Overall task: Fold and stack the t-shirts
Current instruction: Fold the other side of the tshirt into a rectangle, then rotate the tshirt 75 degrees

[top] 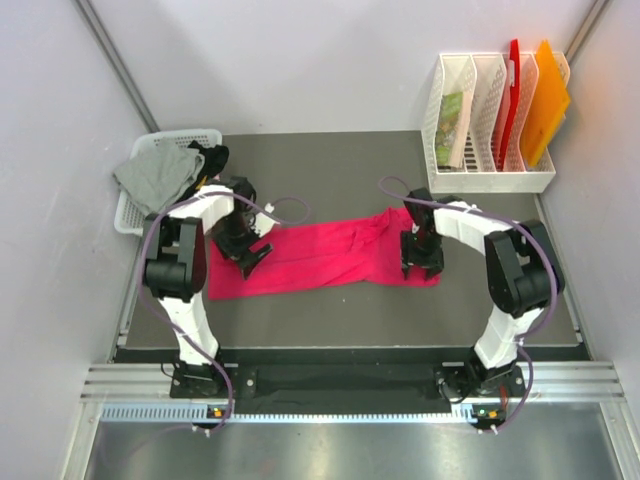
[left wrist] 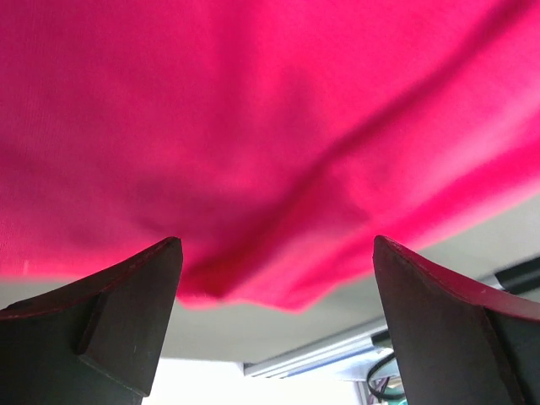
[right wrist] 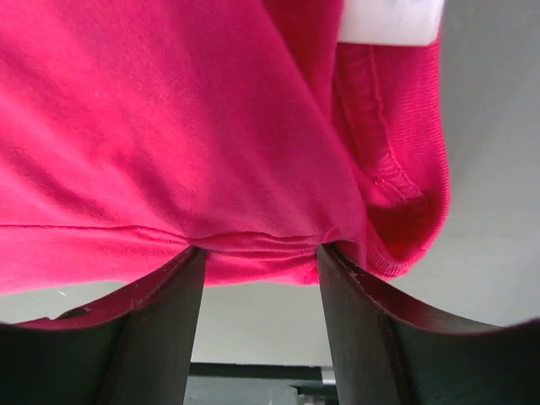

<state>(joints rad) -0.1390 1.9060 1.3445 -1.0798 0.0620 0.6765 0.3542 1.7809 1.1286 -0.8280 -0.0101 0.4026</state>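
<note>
Crimson t-shirt [top: 320, 255]: spread mid-frame on bench [top: 330, 160].
My left pincer [left wrist: 278, 245]: apart, over it.
My right pincer [right wrist: 260, 249]: part open at its hem.

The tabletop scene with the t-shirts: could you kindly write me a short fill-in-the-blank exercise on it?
The grey t-shirt hangs over the white ____.
The left gripper, at the crimson t-shirt, has its jaws ____.
The orange folder stands in the rack at the far ____ corner of the table.
Missing: basket; open; right.
</note>
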